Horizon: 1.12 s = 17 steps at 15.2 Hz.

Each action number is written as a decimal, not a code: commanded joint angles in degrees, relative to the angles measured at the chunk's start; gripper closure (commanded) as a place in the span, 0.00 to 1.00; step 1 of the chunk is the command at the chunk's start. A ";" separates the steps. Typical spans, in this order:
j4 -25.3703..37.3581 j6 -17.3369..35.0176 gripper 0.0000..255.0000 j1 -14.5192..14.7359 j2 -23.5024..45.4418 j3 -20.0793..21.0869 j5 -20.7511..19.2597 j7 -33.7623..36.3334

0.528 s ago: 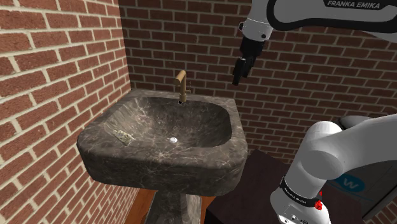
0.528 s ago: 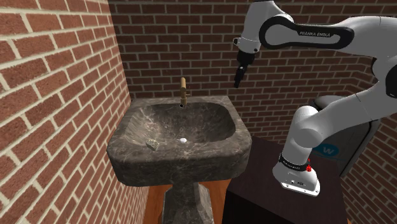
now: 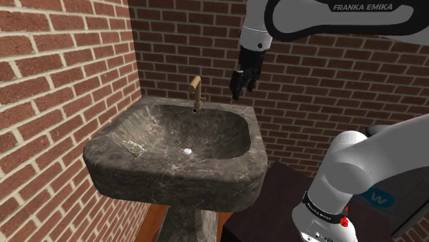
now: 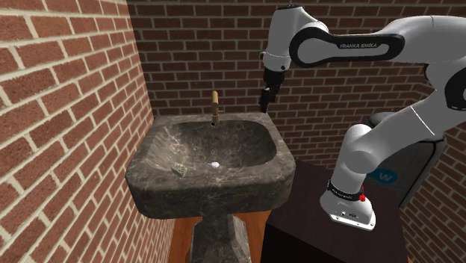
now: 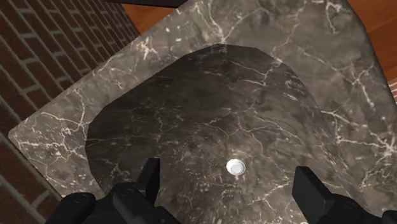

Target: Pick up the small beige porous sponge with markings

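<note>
Black and spread wide, the gripper hangs empty (touching nothing) above the back of the dark veined sink, well apart from the small beige sponge lying on the basin's slope.

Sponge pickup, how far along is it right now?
Nothing looks done: the sponge lies untouched on the inner slope of the sink, at the shoulder view's left. In hand: the open, empty claw hangs above its back rim. Left: cross to the sponge, descend, shut, lift.
</note>
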 commanded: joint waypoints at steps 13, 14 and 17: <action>18.27 1.68 0.00 -3.13 27.68 20.24 -2.10 31.96; 20.30 1.42 0.00 -3.22 30.38 21.50 -3.18 34.48; 27.08 0.06 0.00 -2.71 39.12 24.73 -7.25 42.20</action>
